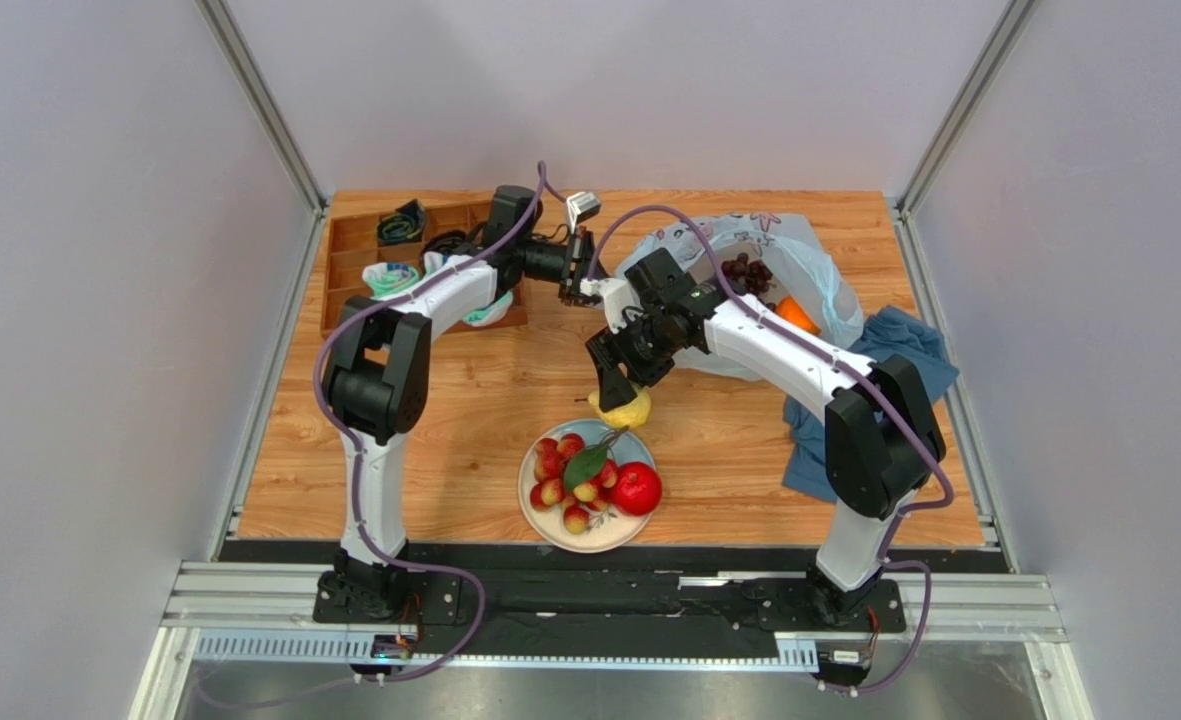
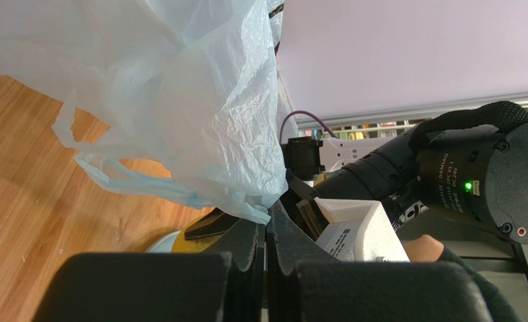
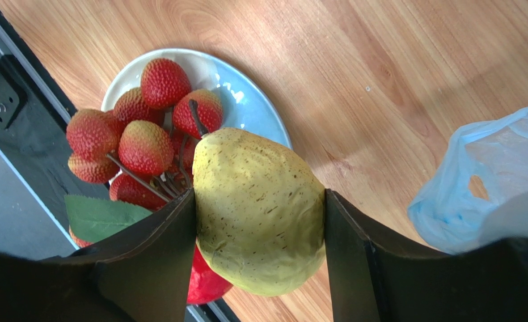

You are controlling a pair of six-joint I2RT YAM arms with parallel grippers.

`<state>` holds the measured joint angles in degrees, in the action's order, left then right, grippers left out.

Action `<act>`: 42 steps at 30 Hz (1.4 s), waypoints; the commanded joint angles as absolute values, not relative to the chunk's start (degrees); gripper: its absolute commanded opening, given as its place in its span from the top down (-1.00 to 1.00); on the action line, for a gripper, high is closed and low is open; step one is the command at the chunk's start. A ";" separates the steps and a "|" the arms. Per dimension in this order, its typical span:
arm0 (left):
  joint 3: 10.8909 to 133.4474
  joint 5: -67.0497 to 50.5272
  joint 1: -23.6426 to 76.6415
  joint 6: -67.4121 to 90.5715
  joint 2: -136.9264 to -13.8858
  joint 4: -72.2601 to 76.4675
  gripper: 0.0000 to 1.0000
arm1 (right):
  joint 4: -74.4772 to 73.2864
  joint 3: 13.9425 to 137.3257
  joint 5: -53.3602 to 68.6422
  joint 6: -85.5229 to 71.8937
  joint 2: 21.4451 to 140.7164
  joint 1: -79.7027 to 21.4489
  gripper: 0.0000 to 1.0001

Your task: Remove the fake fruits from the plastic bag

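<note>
right gripper [image 1: 619, 393] clamps the yellow pear [image 3: 256, 201] between its fingers, over the plate [image 3: 246, 100] rim at twelve o'clock; fruit cluster [image 1: 569, 473] and red apple [image 1: 638, 488] lie on the plate. left gripper [image 2: 268, 228], pressed together, pinches the plastic bag [image 2: 199, 100] edge; grape bunch [image 1: 750, 275] and orange [image 1: 796, 314] sit inside the bag, at two o'clock from the pear.

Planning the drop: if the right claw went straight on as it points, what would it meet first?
Likely the rim of the plate beside the red fruit cluster, the held pear touching first; depth unclear.

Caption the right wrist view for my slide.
Right gripper holds the yellow pear by the plate of red fruits.
</note>
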<state>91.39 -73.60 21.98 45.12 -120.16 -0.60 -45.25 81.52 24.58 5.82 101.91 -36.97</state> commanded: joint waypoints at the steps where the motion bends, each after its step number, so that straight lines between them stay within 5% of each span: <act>1: 93.43 -75.85 24.00 48.16 -115.13 3.25 1.00 | -45.00 78.76 26.55 4.57 104.59 -40.96 0.40; 5: 93.26 -76.63 22.77 56.05 -116.63 10.34 1.00 | -44.73 78.05 20.49 2.64 101.96 -41.22 0.47; 9: 87.90 -80.23 18.99 76.08 -117.59 43.32 1.00 | -44.91 77.87 19.51 2.37 96.95 -38.77 0.47; 15: 91.32 -85.44 19.16 91.65 -121.72 63.00 1.00 | -39.74 72.78 19.87 3.96 93.08 -38.32 0.46; 35: 93.68 -79.45 18.11 69.79 -120.06 28.32 1.00 | -36.73 73.39 23.64 1.84 102.74 -42.10 0.42; 38: 95.53 -78.75 17.67 66.72 -120.41 22.98 1.00 | -37.53 73.47 24.08 2.98 103.18 -42.10 -0.02; 39: 95.97 -78.58 17.58 63.84 -120.50 20.85 1.00 | -37.96 73.82 23.91 3.08 103.10 -42.10 -0.31; 42: 98.17 -77.70 17.40 55.85 -120.32 10.49 1.00 | -38.75 76.72 21.97 4.21 102.13 -41.40 -0.47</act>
<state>94.21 -78.81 17.96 67.57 -120.99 23.42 -37.71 72.14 22.72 2.85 102.72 -42.13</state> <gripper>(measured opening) 0.006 0.706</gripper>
